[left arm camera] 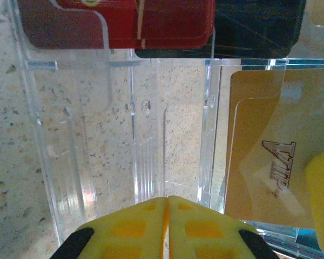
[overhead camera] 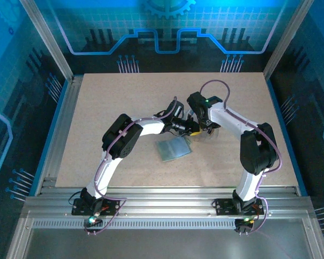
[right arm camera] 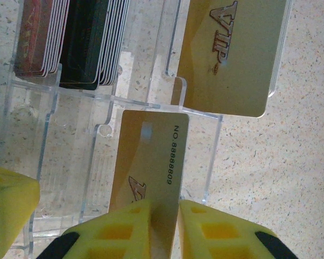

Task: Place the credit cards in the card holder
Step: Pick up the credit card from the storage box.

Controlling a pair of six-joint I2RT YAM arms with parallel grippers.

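At the rack (right arm camera: 81, 97), right gripper (right arm camera: 164, 216) closing on a gold card (right arm camera: 151, 151); left gripper (left arm camera: 166, 216) closed.

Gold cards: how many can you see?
2. One gold card stands in the clear rack, upper right in the right wrist view. The right gripper is closing on the other gold card. More may hide behind.

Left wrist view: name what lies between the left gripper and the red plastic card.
Left wrist view: between left gripper and red plastic card, an empty bay of the clear acrylic rack, speckled tabletop showing through.
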